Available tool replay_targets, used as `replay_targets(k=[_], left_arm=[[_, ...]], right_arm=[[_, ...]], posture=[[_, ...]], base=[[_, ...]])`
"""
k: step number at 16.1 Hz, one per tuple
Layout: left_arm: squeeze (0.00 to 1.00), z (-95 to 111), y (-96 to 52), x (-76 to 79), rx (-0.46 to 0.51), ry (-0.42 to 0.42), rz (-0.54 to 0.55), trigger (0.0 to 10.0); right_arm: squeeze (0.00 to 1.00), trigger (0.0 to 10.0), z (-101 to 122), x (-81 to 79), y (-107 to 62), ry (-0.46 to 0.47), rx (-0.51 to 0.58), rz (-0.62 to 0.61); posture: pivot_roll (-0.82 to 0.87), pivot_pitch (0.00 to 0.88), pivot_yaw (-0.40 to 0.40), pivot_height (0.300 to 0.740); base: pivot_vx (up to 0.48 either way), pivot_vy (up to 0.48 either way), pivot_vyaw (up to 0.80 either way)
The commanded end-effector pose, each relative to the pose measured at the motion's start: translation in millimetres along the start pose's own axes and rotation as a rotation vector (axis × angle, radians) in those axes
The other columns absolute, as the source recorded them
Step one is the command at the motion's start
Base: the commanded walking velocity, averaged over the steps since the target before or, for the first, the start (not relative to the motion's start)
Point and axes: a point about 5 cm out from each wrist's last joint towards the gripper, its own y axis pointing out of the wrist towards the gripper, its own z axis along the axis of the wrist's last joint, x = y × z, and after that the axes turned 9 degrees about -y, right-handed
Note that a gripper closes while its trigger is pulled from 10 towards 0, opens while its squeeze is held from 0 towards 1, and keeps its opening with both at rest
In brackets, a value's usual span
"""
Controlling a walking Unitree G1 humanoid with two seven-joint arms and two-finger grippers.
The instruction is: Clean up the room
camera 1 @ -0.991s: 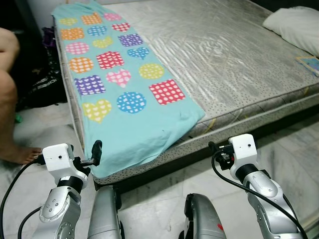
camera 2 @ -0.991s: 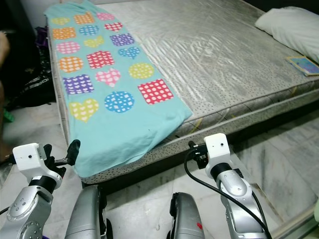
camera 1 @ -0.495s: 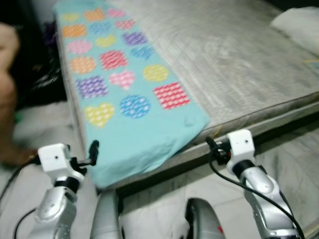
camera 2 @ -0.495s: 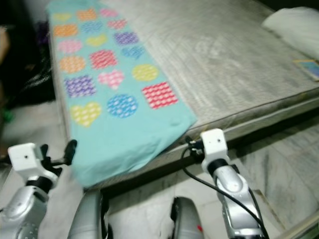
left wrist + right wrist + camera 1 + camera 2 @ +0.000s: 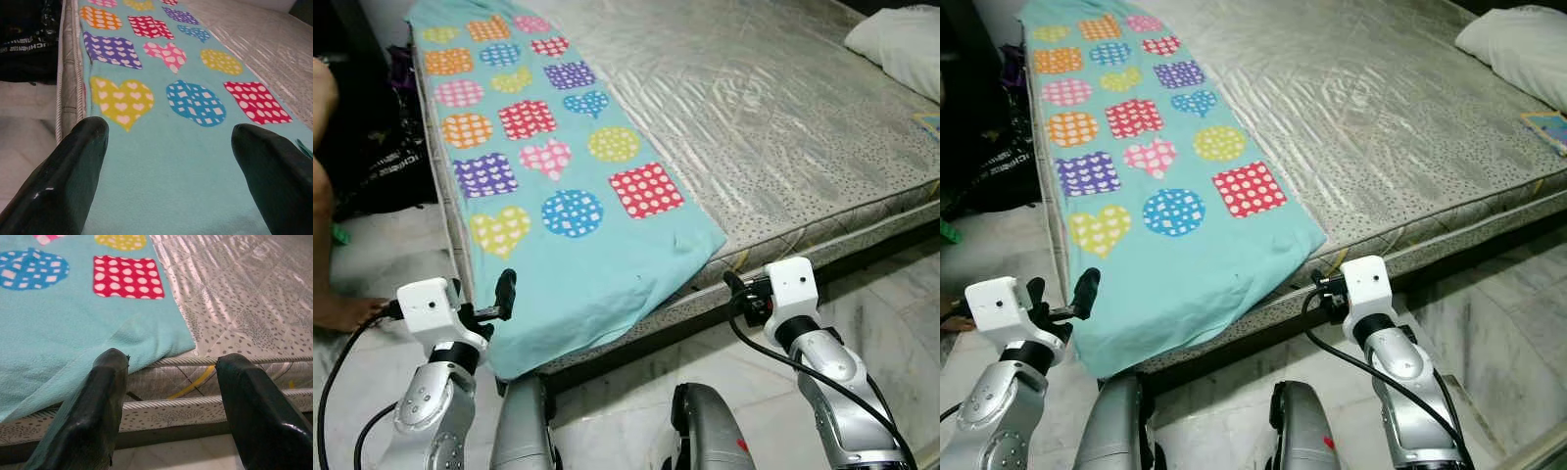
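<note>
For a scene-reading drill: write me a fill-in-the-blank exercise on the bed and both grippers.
1. The turquoise blanket lies on the ____.
2. The left gripper has its fingers ____.
3. The right gripper faces the blanket's corner, fingers ____.
4. The white pillow lies at the bed's far ____ corner.

Missing words: mattress; open; open; right

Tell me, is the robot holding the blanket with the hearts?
No, both end effectors, left and right, hang open short of the turquoise blanket.

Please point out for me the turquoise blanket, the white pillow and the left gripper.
turquoise blanket (image 5: 597, 269): left eye view, on the plain part near its lower end.
white pillow (image 5: 1518, 44): right eye view, on the middle of its visible part.
left gripper (image 5: 168, 161): left wrist view, midway between the two black fingertips.
</note>
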Motion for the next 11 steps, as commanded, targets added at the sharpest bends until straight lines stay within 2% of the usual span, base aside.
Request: replay_targets(k=[1, 6, 11], left_arm=[[0.0, -4.0, -1.2, -1.6, -0.019, 0.004, 0.016, 10.0], [0.0, -3.9, -1.2, 1.0, -0.021, 0.004, 0.009, 10.0], [0.0, -2.3, -1.3, 0.4, -0.027, 0.016, 0.01, 10.0]], right_arm=[[0.0, 10.0, 0.1, 3.2, -0.7, -0.019, 0.007, -0.003], [0.0, 10.0, 4.2, 1.5, 2.6, -0.037, 0.026, 0.006], [0.0, 10.0, 6.9, 3.2, 16.0, -0.012, 0.01, -0.027]], posture=[[-0.07, 0.149, -0.028, 0.563], [-0.07, 0.144, -0.031, 0.563], [-0.06, 0.142, -0.023, 0.563]], base=[[0.0, 0.0, 0.0], [0.0, 0.0, 0.79], [0.0, 0.0, 0.0]])
